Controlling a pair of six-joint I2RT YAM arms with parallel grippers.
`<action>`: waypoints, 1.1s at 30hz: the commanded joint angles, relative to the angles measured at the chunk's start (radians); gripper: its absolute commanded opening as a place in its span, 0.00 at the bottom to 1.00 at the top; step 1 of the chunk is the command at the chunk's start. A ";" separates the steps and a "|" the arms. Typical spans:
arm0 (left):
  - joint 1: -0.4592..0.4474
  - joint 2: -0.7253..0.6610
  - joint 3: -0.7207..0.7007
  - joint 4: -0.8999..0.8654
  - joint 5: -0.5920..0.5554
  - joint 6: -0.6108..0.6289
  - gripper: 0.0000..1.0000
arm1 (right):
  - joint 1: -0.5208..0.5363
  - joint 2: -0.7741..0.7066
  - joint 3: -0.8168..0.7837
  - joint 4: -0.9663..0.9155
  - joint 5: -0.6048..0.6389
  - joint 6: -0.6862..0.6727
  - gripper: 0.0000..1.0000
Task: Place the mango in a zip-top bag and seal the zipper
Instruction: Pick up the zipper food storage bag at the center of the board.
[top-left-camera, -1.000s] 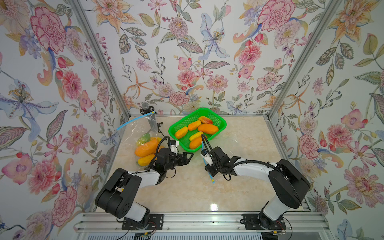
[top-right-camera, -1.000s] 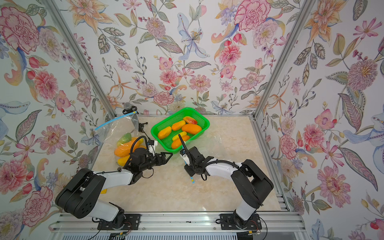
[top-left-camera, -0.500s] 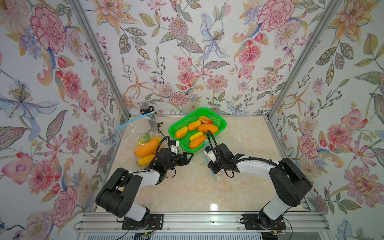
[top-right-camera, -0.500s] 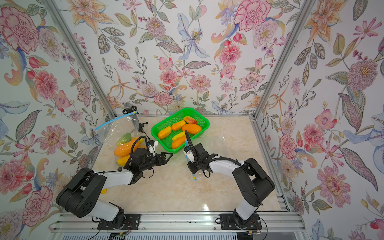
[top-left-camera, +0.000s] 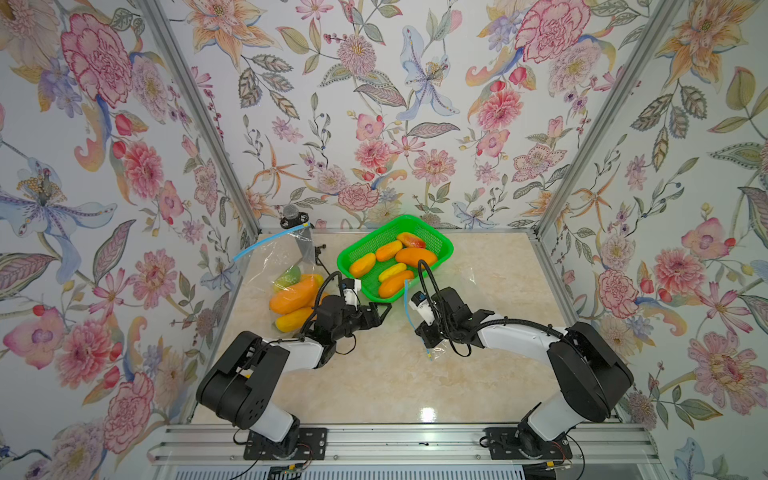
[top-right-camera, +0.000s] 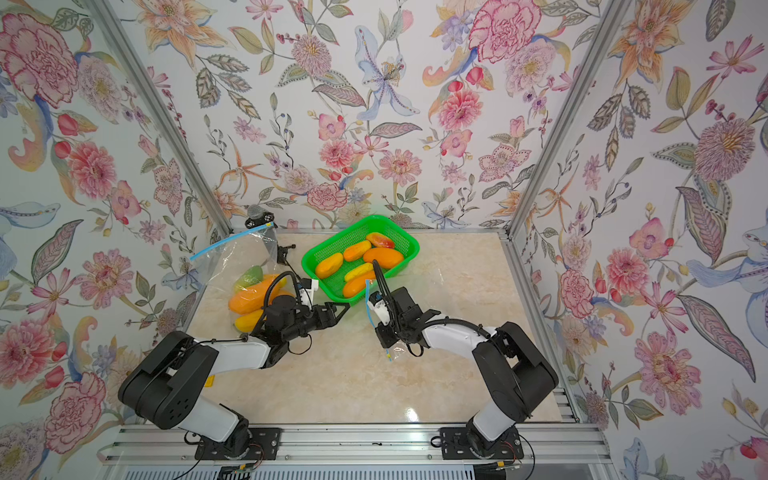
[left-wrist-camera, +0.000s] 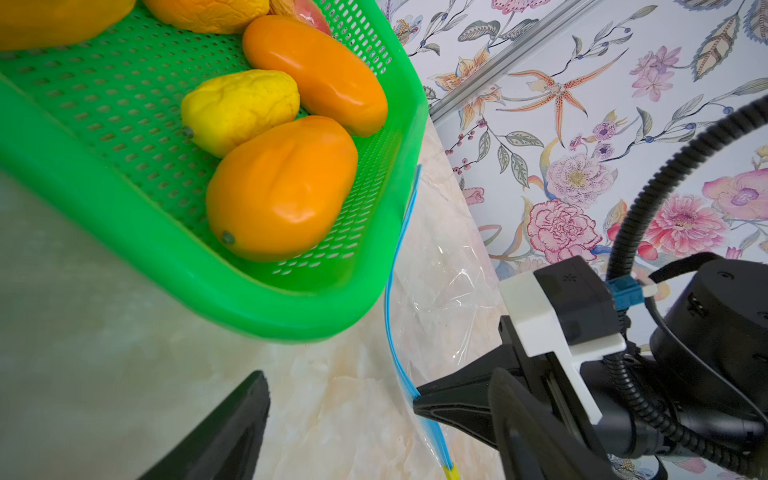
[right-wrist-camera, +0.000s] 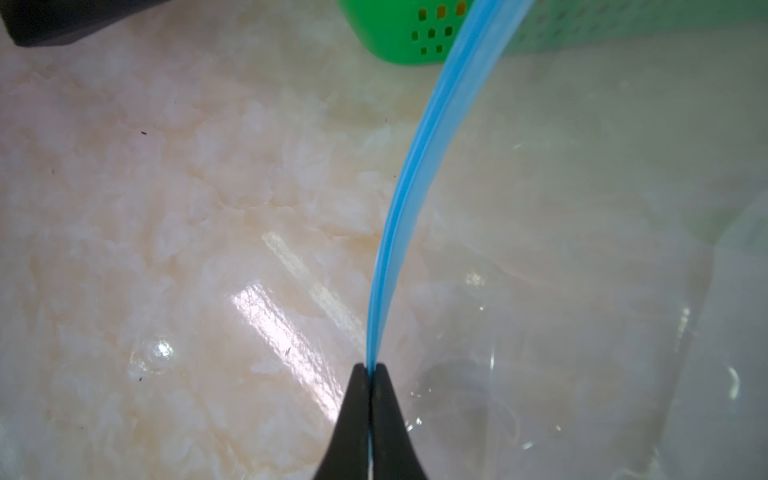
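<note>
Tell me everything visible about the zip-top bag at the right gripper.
Clear, thin, crinkled plastic bag with a blue zipper strip along its mouth, ending in a yellow tab. It looks empty. The right gripper is shut on the strip, which curves past the green basket; the body lies slack on the marble table.

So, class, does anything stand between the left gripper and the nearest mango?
Yes: the near wall of the basket stands between the left gripper and that mango. Nothing visible covers the mango from above.
</note>
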 joint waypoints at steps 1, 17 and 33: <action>-0.034 0.051 0.059 0.064 0.016 -0.035 0.84 | 0.025 -0.048 -0.016 0.043 -0.010 0.030 0.00; -0.086 0.181 0.166 0.055 0.022 -0.029 0.30 | 0.081 -0.115 -0.039 0.096 -0.070 0.023 0.16; -0.090 0.192 0.213 -0.032 0.001 0.010 0.08 | 0.163 -0.108 -0.050 0.005 0.213 0.048 0.61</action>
